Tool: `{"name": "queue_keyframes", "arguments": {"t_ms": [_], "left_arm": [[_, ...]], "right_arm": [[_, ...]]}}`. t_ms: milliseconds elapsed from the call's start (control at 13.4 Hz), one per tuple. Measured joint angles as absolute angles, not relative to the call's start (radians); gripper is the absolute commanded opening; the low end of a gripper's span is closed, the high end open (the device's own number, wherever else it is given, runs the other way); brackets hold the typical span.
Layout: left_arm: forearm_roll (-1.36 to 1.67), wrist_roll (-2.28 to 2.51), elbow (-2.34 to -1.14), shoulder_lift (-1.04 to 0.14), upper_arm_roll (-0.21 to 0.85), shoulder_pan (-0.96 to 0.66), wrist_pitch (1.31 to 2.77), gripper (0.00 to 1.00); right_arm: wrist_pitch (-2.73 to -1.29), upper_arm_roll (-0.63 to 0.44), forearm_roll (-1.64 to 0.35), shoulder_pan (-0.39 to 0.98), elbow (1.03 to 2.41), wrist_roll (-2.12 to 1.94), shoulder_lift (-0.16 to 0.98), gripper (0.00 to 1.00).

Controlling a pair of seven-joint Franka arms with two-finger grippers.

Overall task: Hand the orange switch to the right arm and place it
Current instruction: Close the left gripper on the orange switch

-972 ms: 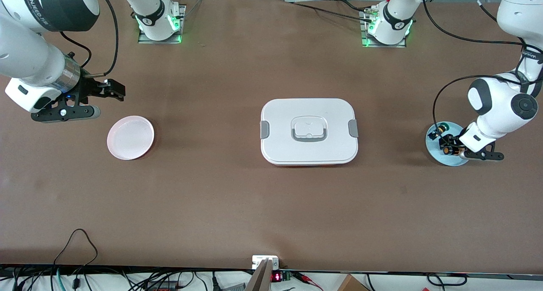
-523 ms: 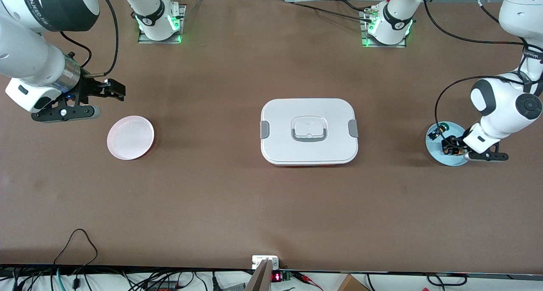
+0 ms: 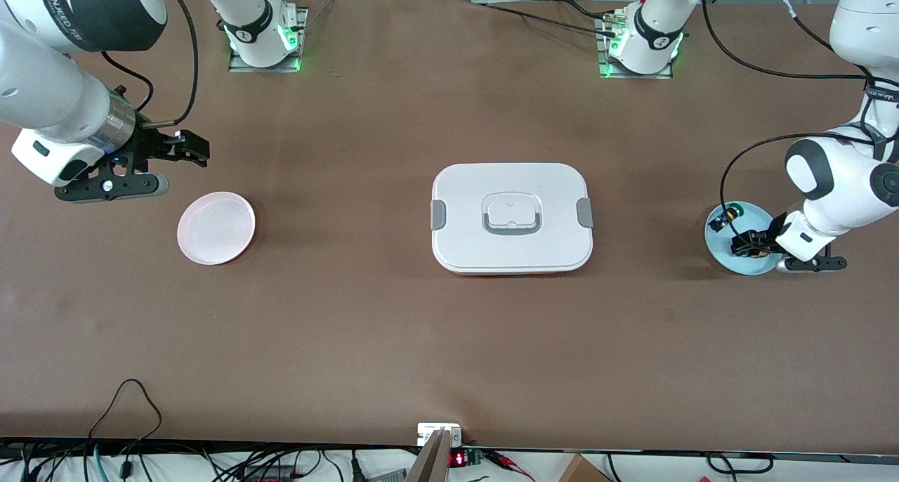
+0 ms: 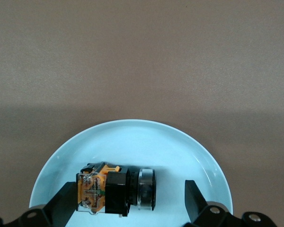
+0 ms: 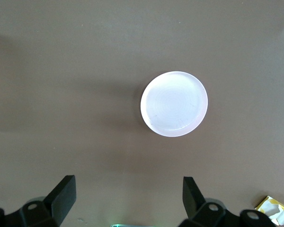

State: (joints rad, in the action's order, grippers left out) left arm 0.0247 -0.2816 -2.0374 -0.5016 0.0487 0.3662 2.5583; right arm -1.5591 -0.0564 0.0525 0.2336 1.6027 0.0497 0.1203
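The orange switch (image 4: 114, 189) lies on its side on the light blue plate (image 4: 132, 137), showing its black housing, silver ring and orange end. My left gripper (image 4: 130, 204) is open and low over the plate, one finger on each side of the switch. One finger is close to the orange end; the other stands apart from the ring end. In the front view the left gripper (image 3: 750, 246) is over the blue plate (image 3: 720, 246) at the left arm's end, and the orange switch (image 3: 756, 252) barely shows. My right gripper (image 3: 188, 149) is open and empty, above the table beside a pale pink plate (image 3: 215, 228).
A green-capped switch (image 3: 730, 216) lies on the same blue plate, farther from the front camera. A white lidded box (image 3: 511, 216) sits mid-table. The pink plate also shows in the right wrist view (image 5: 174, 104), with a yellow-white scrap (image 5: 274, 212) at the edge.
The left arm's wrist has shifted a little toward the left arm's end of the table while its gripper stays at the blue plate. The right arm has barely moved.
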Motion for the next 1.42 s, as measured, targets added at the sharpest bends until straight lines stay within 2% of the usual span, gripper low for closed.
{"name": "queue_keyframes", "arguments": {"t_ms": [747, 822, 1046, 1196, 1420], "left_arm": [[0.025, -0.287, -2.033, -0.524, 0.048, 0.384, 2.553, 1.00], [0.025, -0.287, -2.033, -0.526, 0.048, 0.384, 2.553, 0.97], [0.025, -0.310, -2.028, -0.540, 0.049, 0.384, 2.553, 0.68], [0.025, -0.338, -2.022, -0.550, 0.049, 0.384, 2.553, 0.59], [0.025, -0.347, -2.003, -0.553, 0.049, 0.384, 2.529, 0.53]], "right_arm": [[-1.559, -0.056, 0.052, 0.234, 1.603, 0.050, 0.120, 1.00], [-1.559, -0.056, 0.052, 0.234, 1.603, 0.050, 0.120, 1.00], [-1.559, -0.056, 0.052, 0.234, 1.603, 0.050, 0.120, 1.00], [-1.559, -0.056, 0.052, 0.234, 1.603, 0.050, 0.120, 1.00], [-1.559, -0.056, 0.052, 0.234, 1.603, 0.050, 0.120, 1.00]]}}
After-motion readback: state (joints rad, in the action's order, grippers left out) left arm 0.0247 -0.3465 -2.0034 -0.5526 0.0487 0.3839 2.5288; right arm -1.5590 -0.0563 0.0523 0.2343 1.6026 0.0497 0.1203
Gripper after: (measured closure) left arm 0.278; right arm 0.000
